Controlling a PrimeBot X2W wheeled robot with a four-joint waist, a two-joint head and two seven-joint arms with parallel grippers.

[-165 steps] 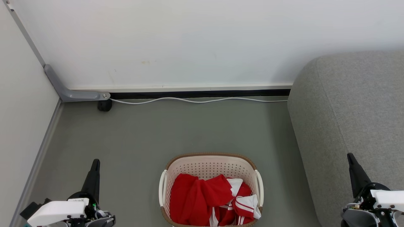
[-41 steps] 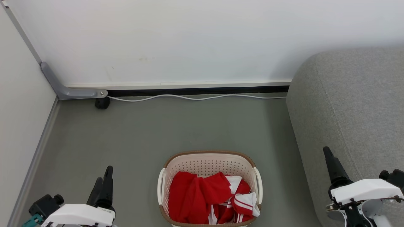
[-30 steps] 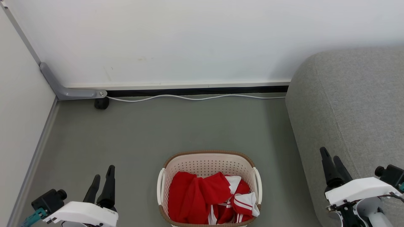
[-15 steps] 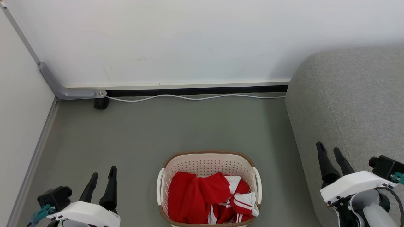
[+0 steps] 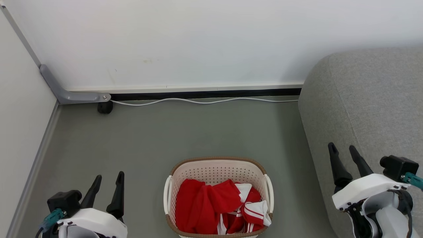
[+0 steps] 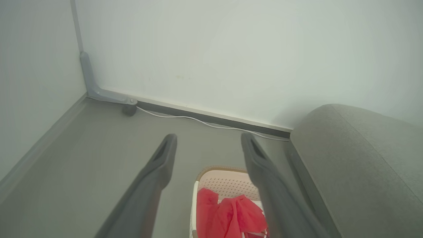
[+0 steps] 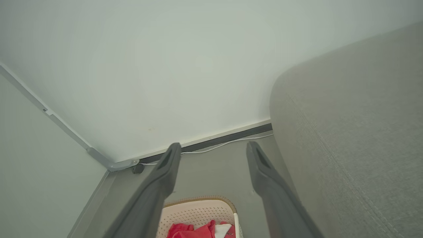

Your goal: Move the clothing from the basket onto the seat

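Note:
The cream basket (image 5: 218, 167) stands on the grey floor at the bottom middle of the head view, filled with the red and white clothing (image 5: 218, 208). The grey seat (image 5: 366, 105) rises along the right side. My left gripper (image 5: 109, 177) is open, well left of the basket, fingers pointing away from me. My right gripper (image 5: 342, 148) is open over the seat's front edge, right of the basket. In the left wrist view the basket (image 6: 224, 180) and clothing (image 6: 228, 215) lie between my fingers (image 6: 158, 165). The right wrist view shows the basket (image 7: 198, 210) low down and the seat (image 7: 357, 132) at right.
A white wall (image 5: 198, 43) closes the back and a second wall (image 5: 19, 115) the left. A white cable (image 5: 198, 100) runs along the skirting, ending by a small black foot (image 5: 105, 107) under a grey bracket (image 5: 71, 96). Bare floor (image 5: 198, 132) lies behind the basket.
Both grippers have opened from shut and rolled about their wrists, so their dark wrist cameras now show on the outer sides. The right gripper has sunk slightly. The head view drifted a little.

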